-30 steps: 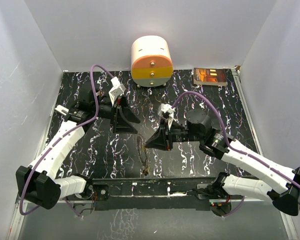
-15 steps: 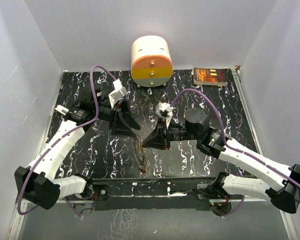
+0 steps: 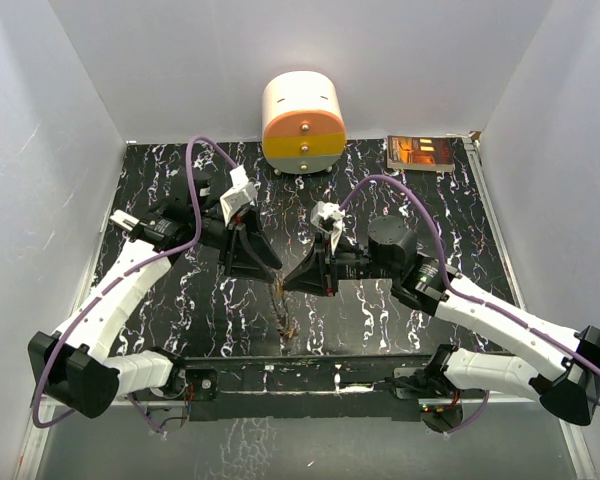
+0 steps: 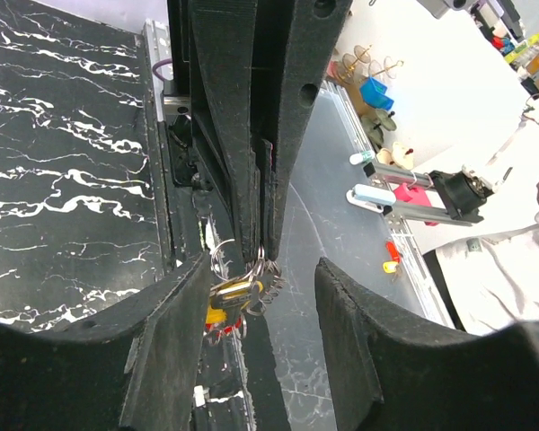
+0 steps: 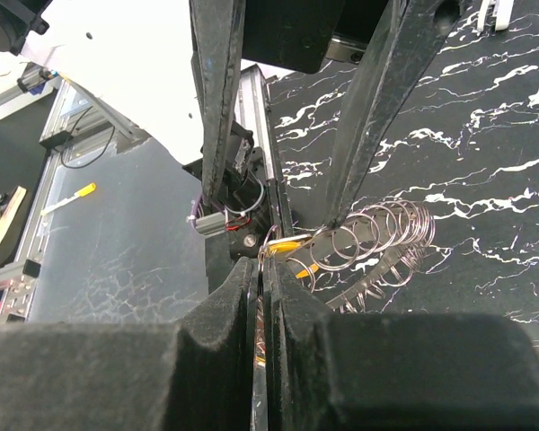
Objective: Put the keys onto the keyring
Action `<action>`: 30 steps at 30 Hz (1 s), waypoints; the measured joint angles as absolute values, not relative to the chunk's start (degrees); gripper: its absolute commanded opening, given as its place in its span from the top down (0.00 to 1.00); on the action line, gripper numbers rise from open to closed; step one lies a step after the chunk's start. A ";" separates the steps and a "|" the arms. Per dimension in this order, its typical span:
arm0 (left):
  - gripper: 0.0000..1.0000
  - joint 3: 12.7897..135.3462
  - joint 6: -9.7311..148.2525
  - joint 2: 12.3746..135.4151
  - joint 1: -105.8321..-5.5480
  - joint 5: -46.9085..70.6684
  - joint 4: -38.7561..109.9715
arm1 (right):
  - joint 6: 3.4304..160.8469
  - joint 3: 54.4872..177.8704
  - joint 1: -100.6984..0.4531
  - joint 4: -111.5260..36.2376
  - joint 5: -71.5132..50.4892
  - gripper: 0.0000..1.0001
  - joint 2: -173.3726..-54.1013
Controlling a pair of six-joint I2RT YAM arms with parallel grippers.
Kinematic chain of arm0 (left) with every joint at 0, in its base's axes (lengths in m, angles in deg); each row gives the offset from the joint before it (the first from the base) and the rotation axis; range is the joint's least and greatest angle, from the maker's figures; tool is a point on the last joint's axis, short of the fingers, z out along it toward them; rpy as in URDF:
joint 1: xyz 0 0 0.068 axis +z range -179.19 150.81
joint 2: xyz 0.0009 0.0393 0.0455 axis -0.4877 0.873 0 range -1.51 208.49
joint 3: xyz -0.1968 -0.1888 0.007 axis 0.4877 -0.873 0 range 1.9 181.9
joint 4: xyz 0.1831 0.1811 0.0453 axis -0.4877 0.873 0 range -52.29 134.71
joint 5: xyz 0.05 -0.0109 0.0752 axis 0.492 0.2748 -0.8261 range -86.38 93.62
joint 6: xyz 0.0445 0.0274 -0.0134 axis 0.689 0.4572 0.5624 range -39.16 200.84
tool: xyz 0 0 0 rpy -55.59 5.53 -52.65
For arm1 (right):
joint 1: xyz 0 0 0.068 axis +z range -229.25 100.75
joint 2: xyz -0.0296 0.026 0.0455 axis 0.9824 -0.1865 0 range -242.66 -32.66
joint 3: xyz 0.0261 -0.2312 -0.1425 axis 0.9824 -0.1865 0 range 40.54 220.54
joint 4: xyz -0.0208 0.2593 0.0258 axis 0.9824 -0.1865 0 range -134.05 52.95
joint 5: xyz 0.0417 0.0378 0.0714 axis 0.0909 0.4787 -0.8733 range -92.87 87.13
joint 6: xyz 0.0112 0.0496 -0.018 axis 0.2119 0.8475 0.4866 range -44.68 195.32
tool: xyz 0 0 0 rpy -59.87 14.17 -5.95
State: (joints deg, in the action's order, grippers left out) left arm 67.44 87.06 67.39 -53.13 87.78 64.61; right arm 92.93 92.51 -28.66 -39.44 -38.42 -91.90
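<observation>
The keyring (image 5: pixel 377 238), a bunch of silvery wire loops, hangs from my right gripper (image 5: pixel 262 265), which is shut on its thin metal edge. Keys with yellow (image 4: pixel 225 292) and red (image 4: pixel 226 321) heads dangle on the bunch, and a yellow head (image 5: pixel 292 244) also shows in the right wrist view. My left gripper (image 4: pixel 265 265) is open and straddles the right gripper's fingers (image 4: pixel 251 135) and the bunch. The yellow key lies close to its left pad (image 4: pixel 175 332), with a wide gap to the other pad. From above, both grippers meet over mid-table, left (image 3: pixel 268 270) and right (image 3: pixel 286 284), the keyring (image 3: pixel 280 305) hanging below.
An orange-and-white drawer box (image 3: pixel 303 125) stands at the back centre and a dark book (image 3: pixel 420 152) at the back right. A small red-and-yellow piece (image 4: pixel 391 256) and an orange-and-white stick (image 5: pixel 72 196) lie on the grey panel beyond the table's near edge.
The left gripper has moved towards the table's near edge and its jaws have narrowed round the bunch. The right gripper has carried the keyring only slightly left.
</observation>
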 measured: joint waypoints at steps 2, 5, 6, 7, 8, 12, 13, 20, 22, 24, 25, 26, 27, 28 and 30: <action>0.55 67.44 87.30 67.66 -53.53 87.01 64.78 | 93.26 92.51 -28.66 -39.11 -38.42 0.92 -92.21; 0.63 67.44 87.61 68.09 -53.92 86.23 64.80 | 93.52 92.51 -28.66 -38.55 -38.42 0.92 -92.36; 0.68 67.44 87.74 68.27 -54.03 85.96 64.82 | 93.56 92.51 -28.66 -38.35 -38.42 0.92 -92.36; 0.73 67.44 87.91 68.40 -54.12 85.79 64.87 | 93.61 92.51 -28.66 -38.20 -38.42 0.92 -92.36; 0.80 67.44 88.04 68.49 -54.18 85.53 64.93 | 93.65 92.51 -28.66 -38.11 -38.42 0.92 -92.36; 0.98 67.44 88.70 68.51 -54.32 85.22 65.28 | 93.69 92.51 -28.66 -38.11 -38.22 0.92 -92.29; 1.00 67.44 88.81 68.51 -54.36 85.18 65.26 | 93.72 92.51 -28.68 -38.11 -38.09 0.92 -92.27; 1.00 67.44 89.70 68.51 -54.45 85.29 66.11 | 93.74 92.51 -28.68 -38.50 -37.18 0.92 -91.40; 1.00 67.44 89.92 68.51 -54.45 85.27 66.31 | 93.74 92.51 -28.68 -38.52 -36.89 0.92 -91.18; 1.00 67.44 90.21 68.51 -54.45 85.22 66.60 | 93.74 92.51 -28.68 -38.55 -36.52 0.92 -90.96; 1.00 67.44 90.32 68.51 -54.45 85.18 66.70 | 93.74 92.51 -28.68 -38.59 -36.15 0.92 -90.78; 1.00 67.44 90.49 68.51 -54.45 85.16 66.90 | 93.72 92.51 -28.68 -38.66 -35.78 0.92 -90.61; 1.00 67.44 90.71 68.51 -54.45 85.13 67.08 | 93.72 92.51 -28.68 -38.72 -35.54 0.92 -90.41; 1.00 67.48 90.88 68.51 -54.45 85.07 67.34 | 93.72 92.51 -28.68 -38.76 -35.14 0.92 -90.19; 1.00 67.52 91.15 68.51 -54.47 84.96 67.78 | 93.72 92.51 -28.68 -38.74 -34.38 0.92 -89.74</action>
State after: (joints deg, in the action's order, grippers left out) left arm 67.52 91.15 68.51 -54.47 84.96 67.78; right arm 93.72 92.51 -28.68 -38.74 -34.38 -89.74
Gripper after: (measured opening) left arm 0.007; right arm 0.091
